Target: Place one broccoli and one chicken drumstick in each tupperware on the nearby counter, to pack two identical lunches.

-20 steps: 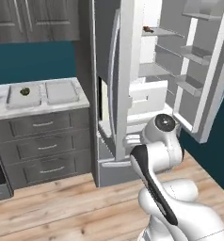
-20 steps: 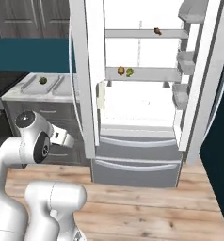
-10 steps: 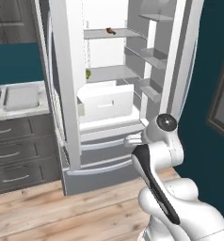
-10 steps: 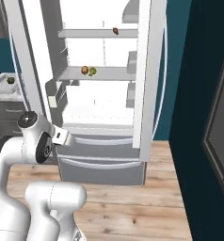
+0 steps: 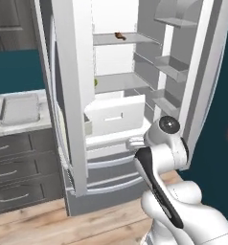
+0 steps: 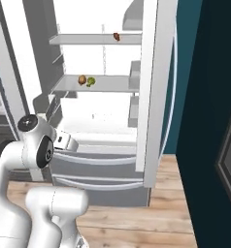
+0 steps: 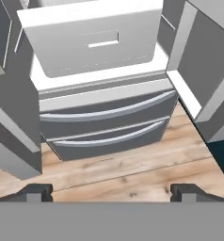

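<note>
Inside the open fridge, a brown chicken drumstick (image 6: 116, 36) lies on the top shelf, also visible as a drumstick (image 5: 119, 35) from the left. On the middle shelf a second drumstick (image 6: 81, 79) sits beside a green broccoli (image 6: 91, 81). One tupperware (image 5: 20, 107) rests on the counter (image 5: 25, 128) at the far left, its contents not discernible. My gripper (image 7: 111, 193) is open and empty, low in front of the fridge, well below the shelves, pointing down at the freezer drawers (image 7: 104, 122).
The fridge's open left door (image 5: 70, 95) stands between the counter and the shelves. A white drawer (image 5: 116, 115) juts out under the middle shelf. The right door with bins (image 5: 178, 67) is open. Wood floor (image 7: 132, 174) lies below.
The base has moved rightward: the counter slid to the left edge and the fridge now faces the cameras. The gripper stays open and empty.
</note>
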Robot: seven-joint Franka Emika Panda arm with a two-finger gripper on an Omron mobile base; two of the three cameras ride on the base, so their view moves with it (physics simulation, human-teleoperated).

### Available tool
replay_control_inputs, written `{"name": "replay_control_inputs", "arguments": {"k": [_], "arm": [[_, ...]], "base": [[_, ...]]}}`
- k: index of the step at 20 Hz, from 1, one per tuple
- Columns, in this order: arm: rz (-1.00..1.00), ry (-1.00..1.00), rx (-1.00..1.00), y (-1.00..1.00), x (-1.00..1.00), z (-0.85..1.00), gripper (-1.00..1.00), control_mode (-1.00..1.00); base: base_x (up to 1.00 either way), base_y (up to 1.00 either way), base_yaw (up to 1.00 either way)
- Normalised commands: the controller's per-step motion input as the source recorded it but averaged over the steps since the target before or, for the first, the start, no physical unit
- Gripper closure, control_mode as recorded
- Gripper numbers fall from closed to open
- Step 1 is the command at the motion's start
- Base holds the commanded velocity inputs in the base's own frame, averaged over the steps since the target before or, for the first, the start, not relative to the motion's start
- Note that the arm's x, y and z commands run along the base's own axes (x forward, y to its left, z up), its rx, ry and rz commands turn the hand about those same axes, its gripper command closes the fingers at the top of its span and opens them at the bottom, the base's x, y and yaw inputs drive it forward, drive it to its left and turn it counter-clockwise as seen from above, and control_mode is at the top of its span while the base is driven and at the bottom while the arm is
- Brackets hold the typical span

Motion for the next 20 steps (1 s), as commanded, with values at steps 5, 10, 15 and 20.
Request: {"name": "replay_control_inputs", "arguments": {"k": [5,10,15,20], "arm": [[0.00,0.00,0.00,0.00,0.00,0.00,-1.00,1.00],[0.00,0.00,0.00,0.00,0.00,0.00,-1.00,1.00],[0.00,0.00,0.00,0.00,0.00,0.00,-1.00,1.00],[0.00,0.00,0.00,0.00,0.00,0.00,-1.00,1.00]], "base": [[0.60,-0.21,0.00],[0.68,-0.18,0.00],[0.83,-0.16,0.00],[0.79,-0.45,0.00]]}}
